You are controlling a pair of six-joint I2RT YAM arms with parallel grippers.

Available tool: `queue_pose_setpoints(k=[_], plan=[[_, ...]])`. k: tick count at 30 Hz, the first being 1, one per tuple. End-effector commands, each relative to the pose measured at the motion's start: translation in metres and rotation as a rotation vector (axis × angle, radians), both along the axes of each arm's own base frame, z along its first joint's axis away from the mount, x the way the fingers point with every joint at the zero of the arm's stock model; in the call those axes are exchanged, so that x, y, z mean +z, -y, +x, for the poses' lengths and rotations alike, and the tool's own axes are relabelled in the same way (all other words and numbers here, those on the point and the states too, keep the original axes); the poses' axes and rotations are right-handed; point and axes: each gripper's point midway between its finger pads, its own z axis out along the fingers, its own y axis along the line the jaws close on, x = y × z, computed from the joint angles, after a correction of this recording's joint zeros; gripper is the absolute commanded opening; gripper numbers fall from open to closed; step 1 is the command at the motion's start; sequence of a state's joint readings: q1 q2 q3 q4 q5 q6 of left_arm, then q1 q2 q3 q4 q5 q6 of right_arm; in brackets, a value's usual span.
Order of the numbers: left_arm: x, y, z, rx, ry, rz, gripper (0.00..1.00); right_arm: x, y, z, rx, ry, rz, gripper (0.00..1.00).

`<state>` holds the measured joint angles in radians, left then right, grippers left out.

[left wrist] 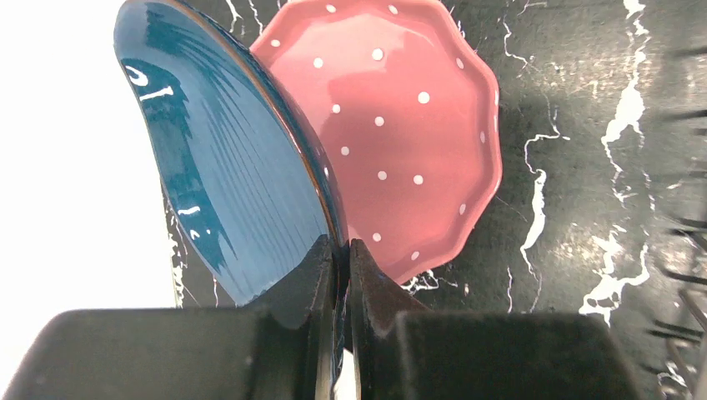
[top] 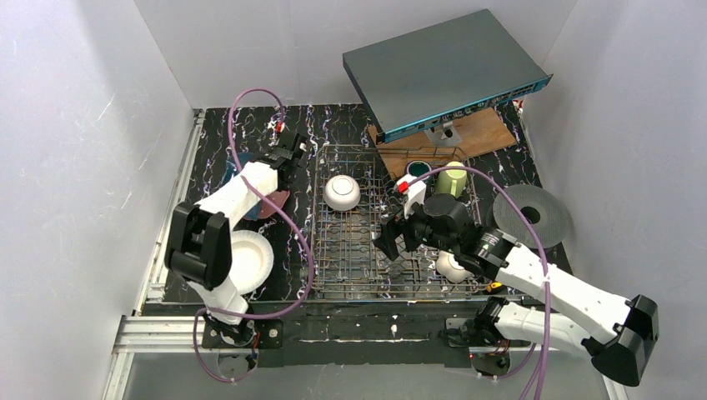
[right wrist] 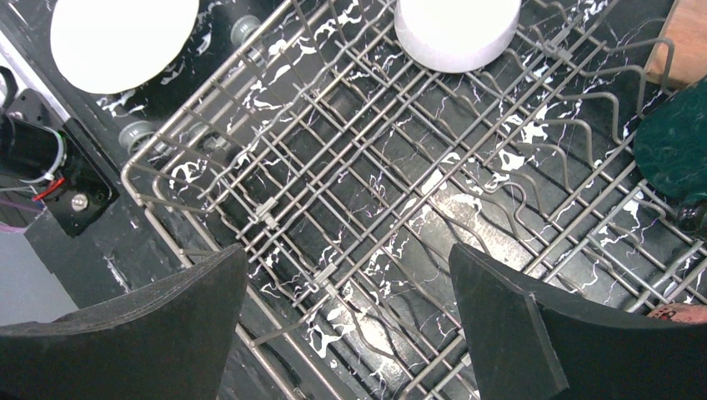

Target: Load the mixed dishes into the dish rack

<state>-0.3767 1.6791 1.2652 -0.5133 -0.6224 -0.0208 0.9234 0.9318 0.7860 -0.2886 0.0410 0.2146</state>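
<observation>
left hand (left wrist: 342, 271) is clamped on the rim of the glossy dark blue round plate (left wrist: 225, 167), tipped up on edge just left of the big grey wire dish rack (top: 367, 250). The pink white-dotted scalloped plate (left wrist: 400, 125) lies on the black marbled table (left wrist: 584, 167) right beside it. right hand (right wrist: 348, 267) hangs wide open over the rack, holding nothing

The glossy dark blue plate (left wrist: 225, 167) partly hides the pink dotted scalloped plate (left wrist: 408, 133); the white round bowl (right wrist: 457, 29) is cropped above.
</observation>
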Motion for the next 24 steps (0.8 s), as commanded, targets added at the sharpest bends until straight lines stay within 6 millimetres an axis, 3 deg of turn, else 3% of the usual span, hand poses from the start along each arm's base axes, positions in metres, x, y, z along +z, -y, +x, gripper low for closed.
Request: queue_pose_setpoints(k=[1, 10, 17, 20, 24], plan=[[0.058, -0.013, 0.0, 0.049, 0.213, 0.033, 0.0, 0.016, -0.014, 0.005, 0.014, 0.016, 0.049, 0.98], [0.104, 0.001, -0.021, -0.028, 0.321, -0.091, 0.0, 0.026, -0.018, 0.005, 0.031, 0.021, 0.051, 0.98], [0.166, 0.01, -0.067, -0.082, 0.326, -0.167, 0.0, 0.041, -0.005, 0.004, 0.012, 0.076, 0.061, 0.98], [0.187, 0.031, -0.092, -0.165, 0.311, -0.214, 0.0, 0.049, 0.0, 0.002, 0.008, 0.095, 0.082, 0.98], [0.191, 0.069, -0.131, -0.301, 0.23, -0.344, 0.0, 0.059, 0.004, -0.002, 0.006, 0.113, 0.116, 0.98]])
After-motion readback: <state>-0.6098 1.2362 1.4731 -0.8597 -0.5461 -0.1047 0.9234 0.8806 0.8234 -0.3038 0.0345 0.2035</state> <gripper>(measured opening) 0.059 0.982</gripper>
